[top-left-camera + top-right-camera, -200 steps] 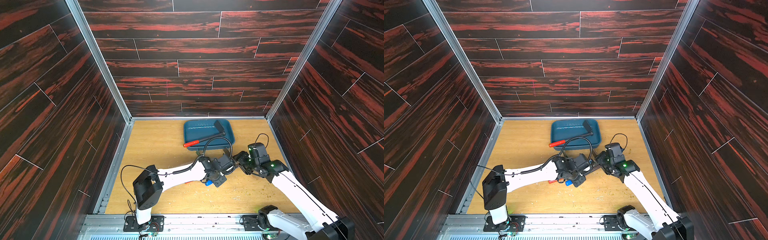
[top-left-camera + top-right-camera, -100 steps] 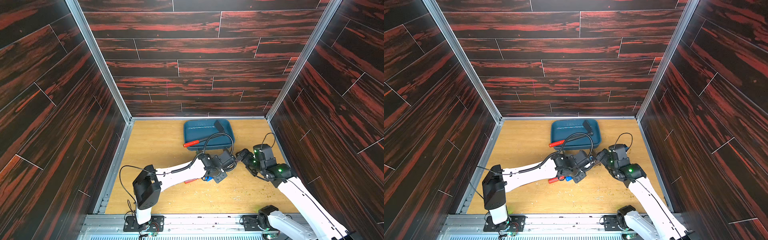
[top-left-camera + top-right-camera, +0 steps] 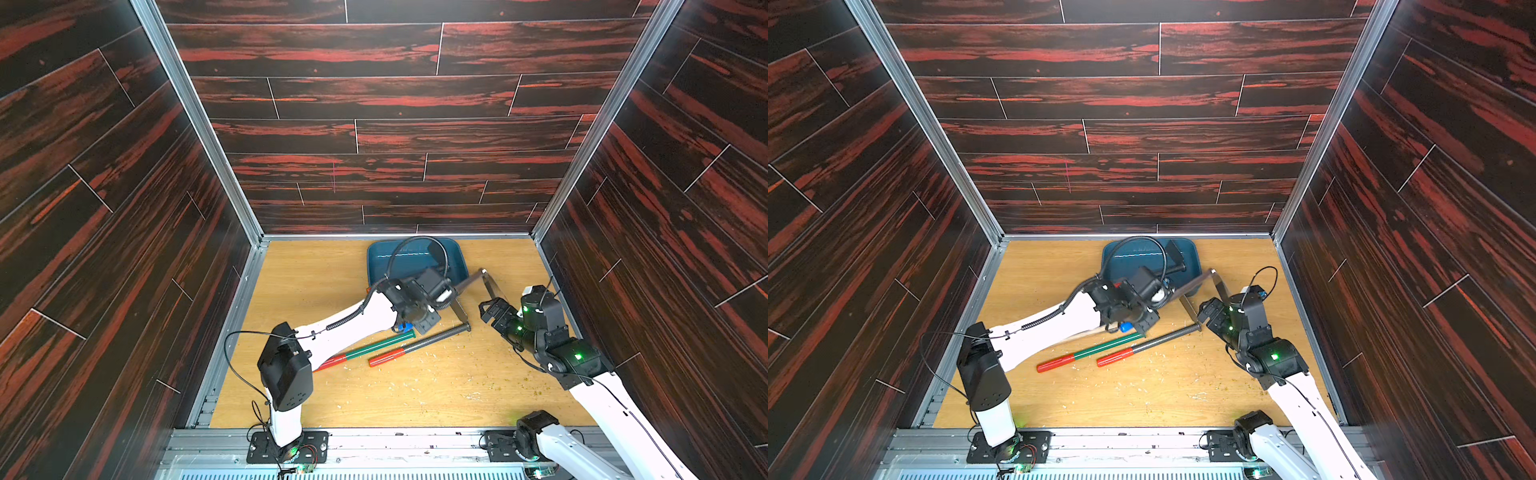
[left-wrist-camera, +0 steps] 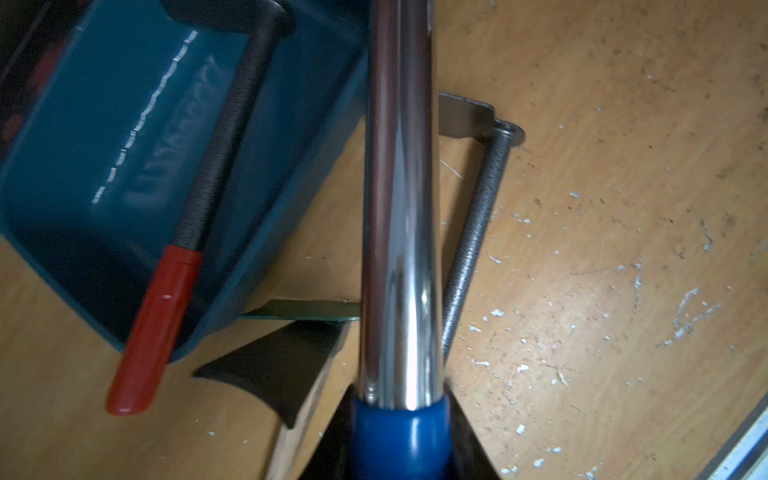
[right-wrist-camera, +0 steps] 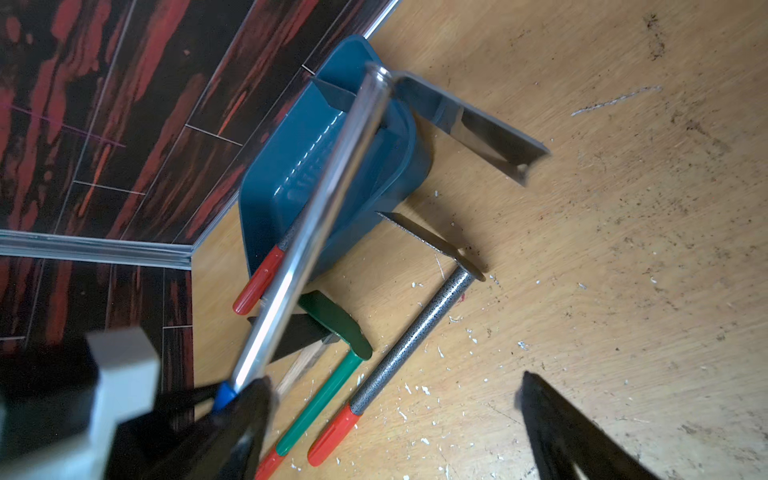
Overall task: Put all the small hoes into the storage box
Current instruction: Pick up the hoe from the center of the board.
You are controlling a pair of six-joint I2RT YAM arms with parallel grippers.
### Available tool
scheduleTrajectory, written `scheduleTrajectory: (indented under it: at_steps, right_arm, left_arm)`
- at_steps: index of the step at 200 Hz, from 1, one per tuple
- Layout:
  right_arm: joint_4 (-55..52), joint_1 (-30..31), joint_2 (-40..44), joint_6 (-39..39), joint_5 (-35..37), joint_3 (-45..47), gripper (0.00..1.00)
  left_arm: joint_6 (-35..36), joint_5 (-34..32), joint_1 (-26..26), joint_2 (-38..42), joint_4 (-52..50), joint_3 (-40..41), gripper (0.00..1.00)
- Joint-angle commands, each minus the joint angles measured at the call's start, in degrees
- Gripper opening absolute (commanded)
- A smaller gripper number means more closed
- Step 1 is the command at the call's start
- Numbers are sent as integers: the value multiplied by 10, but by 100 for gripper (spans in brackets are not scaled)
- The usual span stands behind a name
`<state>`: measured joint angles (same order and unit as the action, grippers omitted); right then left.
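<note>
My left gripper (image 3: 444, 297) (image 4: 399, 415) is shut on the blue grip of the small hoe (image 3: 469, 281) (image 4: 397, 199), which has a chrome shaft. Its shiny blade (image 3: 490, 286) (image 5: 473, 124) hangs over the floor by the near right corner of the storage box (image 3: 376, 266) (image 3: 1190, 253) (image 4: 104, 124) (image 5: 291, 199). The teal box stands at the back wall. In it lies a black-shafted hoe (image 4: 208, 166) whose red handle pokes over the rim. My right gripper (image 3: 492, 311) (image 5: 395, 419) is open and empty, just right of the blade.
Two hoes lie on the wooden floor near my left gripper: a green-shafted one (image 3: 365, 350) and a grey speckled one (image 3: 432, 337), both with red handles. A wooden-handled hoe with a black blade (image 4: 282, 365) lies under my left arm. Dark walls close in on three sides.
My right gripper has opened and drawn back from the hoe. My left gripper has carried the hoe up and towards the box.
</note>
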<state>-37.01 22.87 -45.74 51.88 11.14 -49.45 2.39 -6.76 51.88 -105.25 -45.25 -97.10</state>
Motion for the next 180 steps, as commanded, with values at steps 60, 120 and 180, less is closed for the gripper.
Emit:
scheduleTrajectory:
  at_steps: [60,120,180]
  right_arm:
    - [23,3,47,-55,-15,33,96]
    - [27,2,41,-64,-19,47,96]
    - [27,2,38,-73,-15,58,96]
  left_arm:
    - [46,27,-89,16,-5,-94,0]
    - [72,41,-151,-26,-24,-158,0]
    - [92,66,-204,-80,-18,-208,0]
